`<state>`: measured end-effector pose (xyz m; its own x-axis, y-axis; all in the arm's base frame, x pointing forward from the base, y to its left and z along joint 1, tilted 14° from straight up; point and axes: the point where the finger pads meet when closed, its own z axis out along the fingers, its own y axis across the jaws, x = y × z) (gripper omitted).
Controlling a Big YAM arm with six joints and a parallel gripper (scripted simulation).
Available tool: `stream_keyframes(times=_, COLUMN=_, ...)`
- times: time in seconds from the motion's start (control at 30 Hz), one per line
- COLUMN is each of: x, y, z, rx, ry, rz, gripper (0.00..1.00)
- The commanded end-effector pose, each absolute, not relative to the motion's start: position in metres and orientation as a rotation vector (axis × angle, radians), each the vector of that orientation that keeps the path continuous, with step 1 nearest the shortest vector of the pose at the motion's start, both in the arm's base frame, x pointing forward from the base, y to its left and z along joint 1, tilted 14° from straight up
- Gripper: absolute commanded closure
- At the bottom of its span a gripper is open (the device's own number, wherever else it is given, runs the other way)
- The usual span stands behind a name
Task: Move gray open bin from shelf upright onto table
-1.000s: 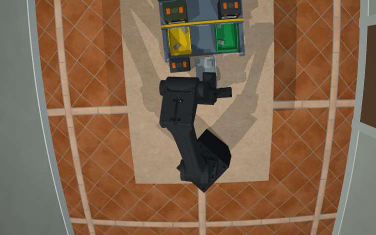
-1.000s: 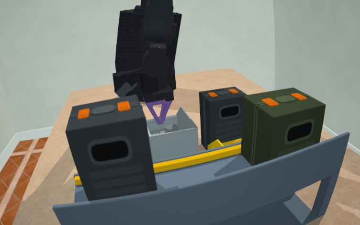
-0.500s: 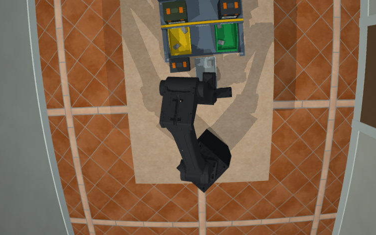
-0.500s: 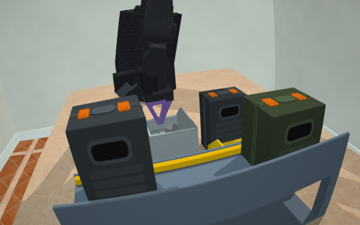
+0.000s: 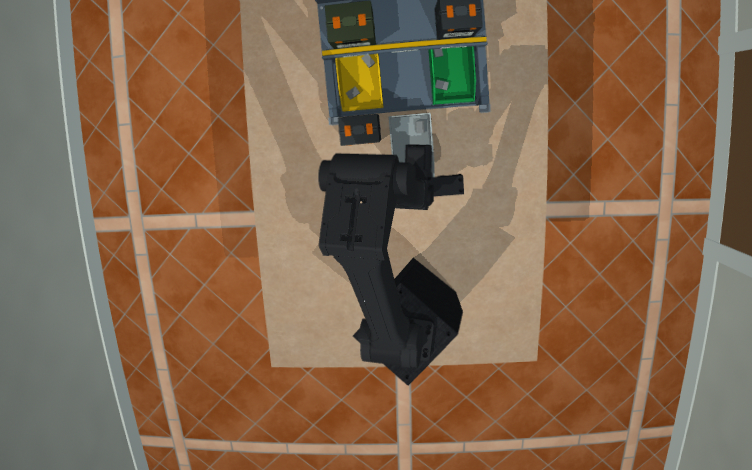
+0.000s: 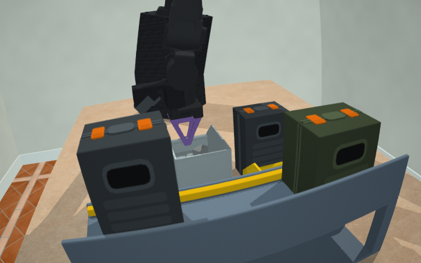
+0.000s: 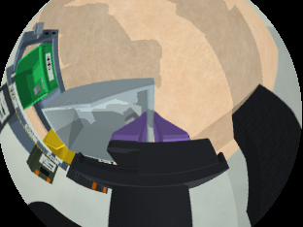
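Note:
The gray open bin (image 5: 411, 129) (image 6: 202, 164) (image 7: 91, 120) stands upright just in front of the shelf (image 5: 408, 75) (image 6: 238, 225), out over the tan table (image 5: 309, 303) (image 6: 255, 91). Small gray parts (image 6: 198, 148) lie inside it. My gripper (image 6: 186, 141) (image 7: 150, 114), with purple fingers, comes down from above and is shut on the bin's wall on the side nearest the arm. In the overhead view the wrist hides the fingers. I cannot tell whether the bin's bottom touches the table.
A yellow bin (image 5: 358, 81) (image 7: 57, 144) and a green bin (image 5: 453, 75) (image 7: 33, 75) sit on the lower shelf. An olive case (image 5: 348, 23) (image 6: 331, 143) and a dark case (image 5: 459, 17) (image 6: 127, 173) stand on top. Another dark case (image 5: 359, 129) (image 6: 259, 134) stands on the table beside the gray bin.

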<state>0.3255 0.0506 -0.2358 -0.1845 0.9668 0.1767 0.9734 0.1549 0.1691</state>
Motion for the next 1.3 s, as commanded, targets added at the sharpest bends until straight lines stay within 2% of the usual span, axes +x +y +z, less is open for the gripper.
stream_keyframes(times=0.0, x=0.3287, y=0.0542, z=-0.2378, rx=-1.994, ry=-2.368, rz=-0.392, gripper=1.0)
stream_keyframes(times=0.6, x=0.3287, y=0.0542, z=-0.2378, rx=-1.994, ry=-2.368, rz=-0.392, gripper=1.0)
stream_keyframes(times=0.63, x=0.3287, y=0.0542, z=-0.2378, rx=-1.994, ry=-2.368, rz=-0.392, gripper=0.1)
stream_keyframes(times=1.27, x=0.3259, y=0.0541, z=-0.238, rx=-1.992, ry=-2.365, rz=-0.384, gripper=0.1)
